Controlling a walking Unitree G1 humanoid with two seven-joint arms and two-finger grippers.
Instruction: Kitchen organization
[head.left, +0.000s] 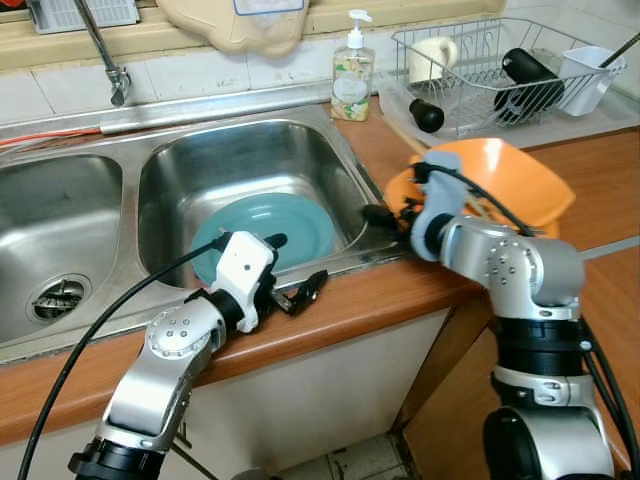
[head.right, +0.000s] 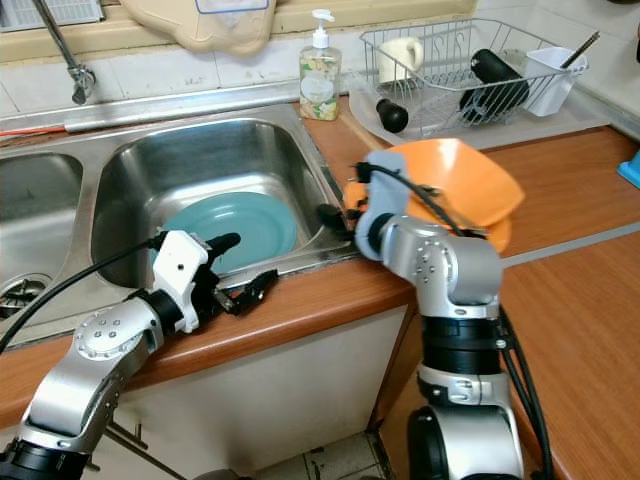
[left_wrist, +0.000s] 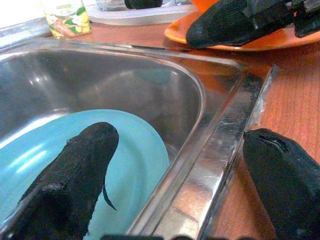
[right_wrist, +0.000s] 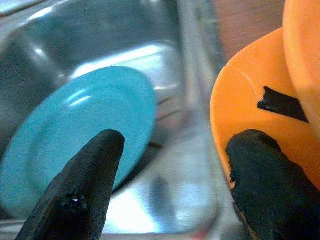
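Stainless double sink (head.left: 250, 150), shiny w/ rounded corners, set in a brown wood-grain desk (head.left: 620, 190). Round teal plate (head.left: 275, 225), smooth & glossy, leans tilted against the near wall of the right basin, lower edge down in the basin.

Left gripper (head.left: 290, 270) at the sink's front rim, fingers spread wide & empty: one black finger (left_wrist: 75, 175) over the basin just in front of the plate, the other on the desk side of the steel rim. Can't tell if the inner finger touches the plate. Finger pads look matte, rubbery, slightly grainy.

Right gripper (head.left: 390, 215) at the basin's right edge, by the sink corner, fingers also apart, nothing clamped between them. One finger (right_wrist: 80, 190) over the sink rim w/ the teal plate behind it, the other at the rim of a flat orange plate (right_wrist: 250, 115) lying on the desk just right of the sink. Orange plate has a thin hairline mark & a small black patch on it. An orange bowl (head.left: 520, 180), deep & smooth, sits on that plate.

Behind: soap pump bottle (head.left: 352, 70) w/ floral label at the sink's back corner; wire dish rack (head.left: 500, 70) on a clear tray, holding a cream mug, black cylindrical item & white cutlery holder. Chrome tap (head.left: 105, 50) at back left.
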